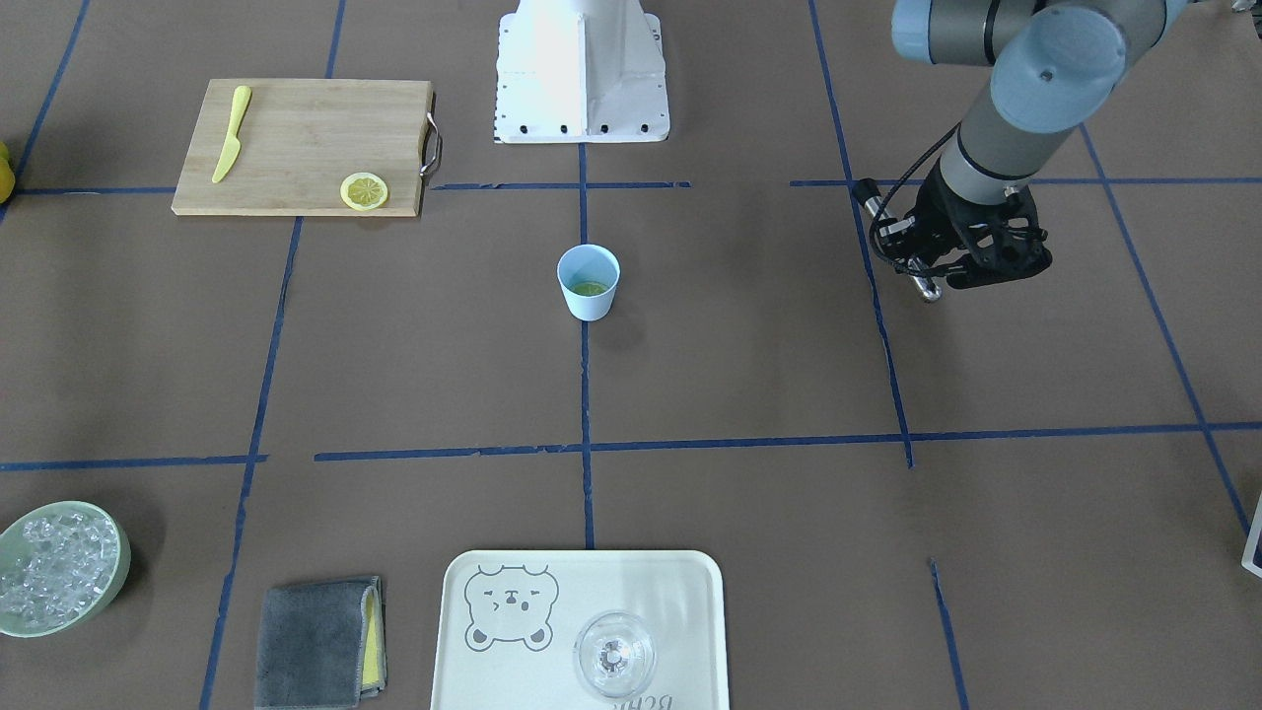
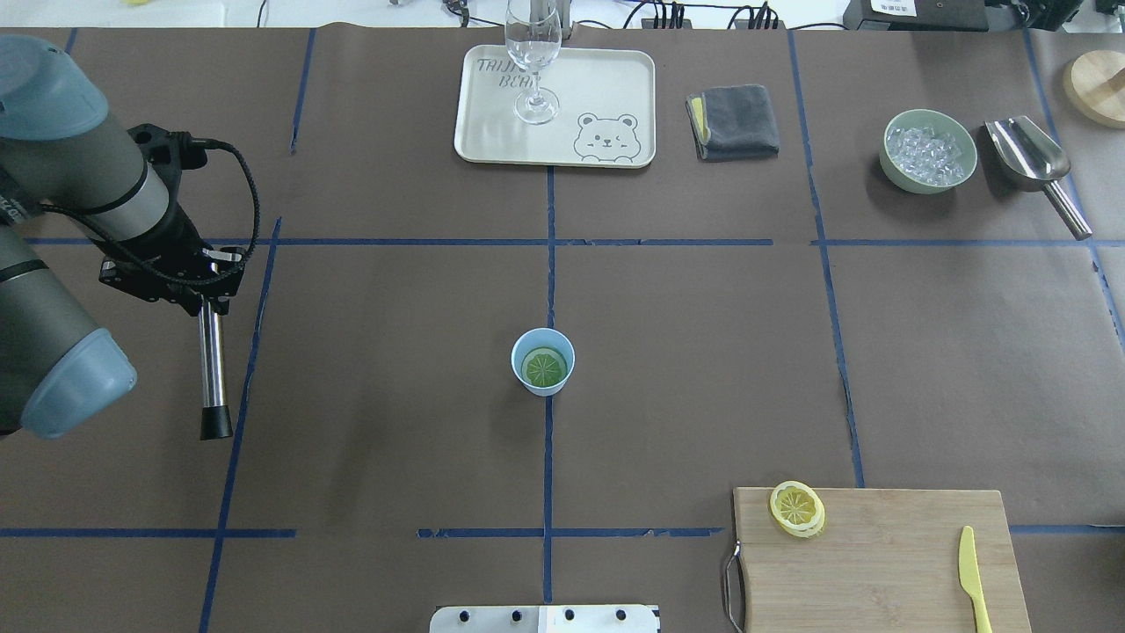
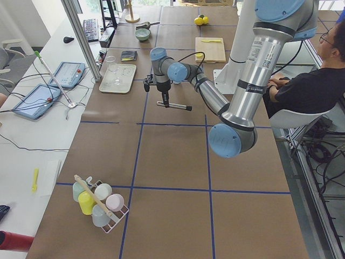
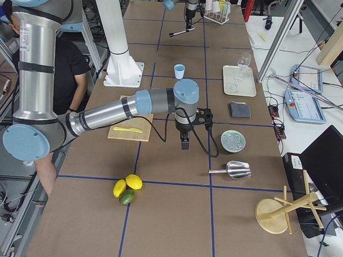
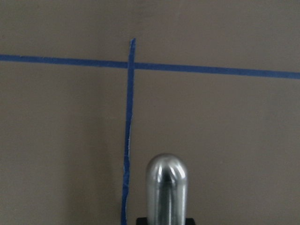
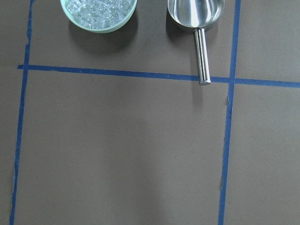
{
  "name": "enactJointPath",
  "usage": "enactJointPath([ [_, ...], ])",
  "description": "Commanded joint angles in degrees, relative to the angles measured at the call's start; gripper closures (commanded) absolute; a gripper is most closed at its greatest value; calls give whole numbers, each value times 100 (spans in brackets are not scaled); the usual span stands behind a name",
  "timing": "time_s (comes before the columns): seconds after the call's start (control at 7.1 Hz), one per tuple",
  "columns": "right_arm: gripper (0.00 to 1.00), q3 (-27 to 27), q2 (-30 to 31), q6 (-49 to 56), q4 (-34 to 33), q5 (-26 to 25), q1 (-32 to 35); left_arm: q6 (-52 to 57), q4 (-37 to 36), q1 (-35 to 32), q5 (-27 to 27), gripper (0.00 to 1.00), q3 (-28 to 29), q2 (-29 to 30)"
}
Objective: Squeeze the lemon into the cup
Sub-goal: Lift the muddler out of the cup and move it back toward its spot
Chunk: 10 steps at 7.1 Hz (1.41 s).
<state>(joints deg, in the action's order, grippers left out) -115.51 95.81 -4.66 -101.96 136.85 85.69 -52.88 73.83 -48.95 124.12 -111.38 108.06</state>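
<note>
The brown-papered table (image 2: pixel 395 422), gridded in blue tape, has the cup (image 2: pixel 543 360) at its centre. A lemon slice (image 2: pixel 544 367) lies flat inside it, apparently put there to be pressed. A second slice (image 2: pixel 797 508) sits on the cutting board (image 2: pixel 879 563). The left gripper (image 2: pixel 206 297), well away from the cup, clamps a metal muddler (image 2: pixel 212 369), probably the pressing tool. Whether the right gripper (image 4: pixel 185 141) is open or closed cannot be told.

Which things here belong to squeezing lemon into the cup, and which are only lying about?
Job: cup, slice inside it, spare slice, rod in left gripper.
Lying about: board, knife, tray, glass, cloth, ice bowl, scoop.
</note>
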Motion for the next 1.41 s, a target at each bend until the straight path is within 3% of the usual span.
enactJointPath([
  [0.0, 0, -7, -36, 1, 0, -9, -9, 521, -79, 17, 77, 100, 606, -49],
  [0.42, 0, -42, -71, 1, 9, -18, -9, 1253, -44, 26, 86, 100, 1170, -118],
  [1.27, 0, -7, -71, -17, 9, 17, -9, 1201, 780, 44, 94, 100, 1899, -145],
])
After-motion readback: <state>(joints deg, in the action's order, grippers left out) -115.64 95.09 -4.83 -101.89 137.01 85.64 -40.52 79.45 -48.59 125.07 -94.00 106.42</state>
